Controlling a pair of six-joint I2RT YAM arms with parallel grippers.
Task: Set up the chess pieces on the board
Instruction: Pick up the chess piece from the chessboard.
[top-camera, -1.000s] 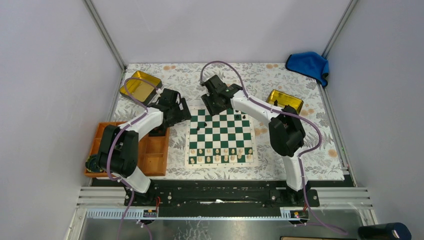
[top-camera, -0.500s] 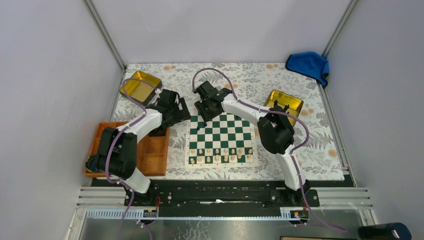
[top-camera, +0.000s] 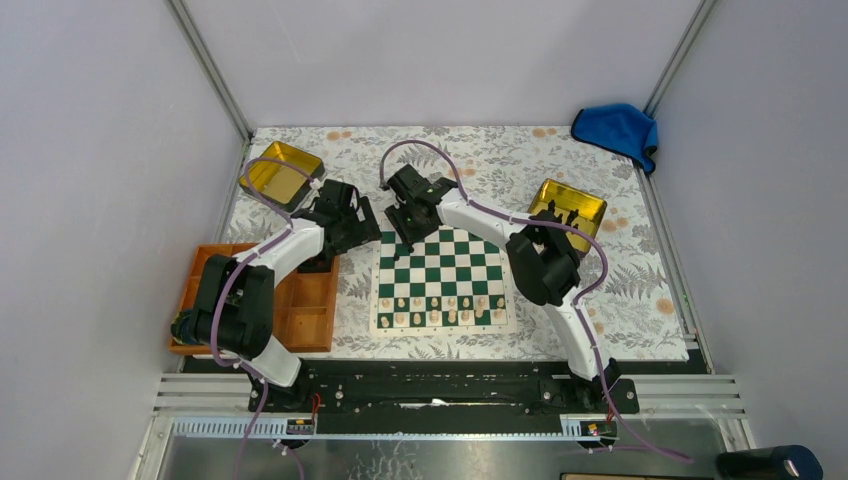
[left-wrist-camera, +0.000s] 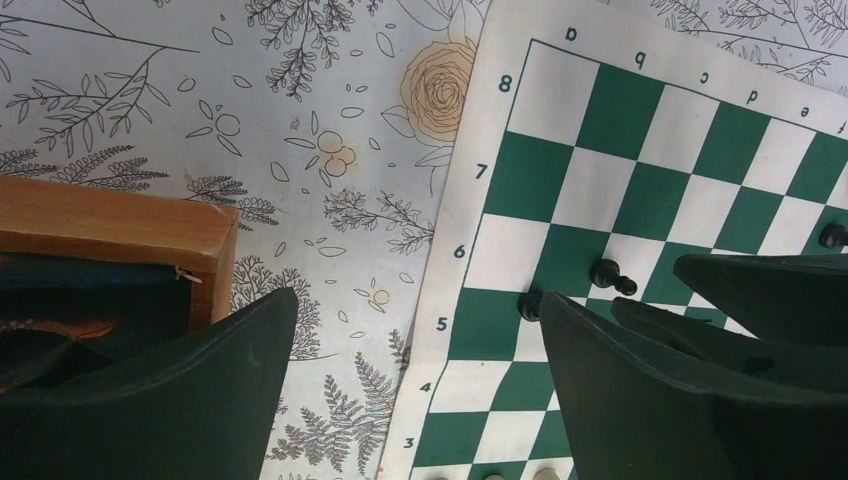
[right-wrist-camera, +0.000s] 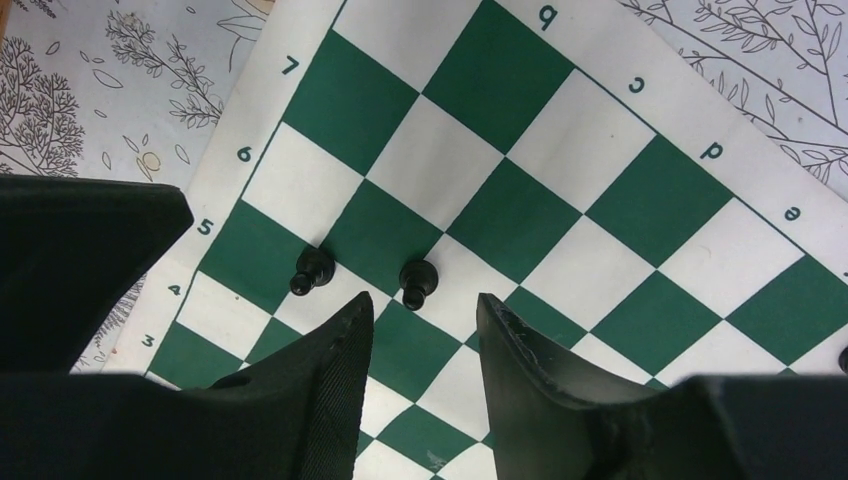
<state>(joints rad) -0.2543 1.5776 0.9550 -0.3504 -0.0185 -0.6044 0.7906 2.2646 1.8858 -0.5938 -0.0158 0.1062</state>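
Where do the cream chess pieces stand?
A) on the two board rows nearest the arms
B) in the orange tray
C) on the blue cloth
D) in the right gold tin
A: the top view shows the cream pieces lined up in two rows at the near edge of the board.

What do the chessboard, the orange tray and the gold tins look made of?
Chessboard: thin printed vinyl or card, matte; it lies flat with hardly any edge. Orange tray: wood, grain visible on its wall. Gold tins: probably metal, shiny reflective surfaces.
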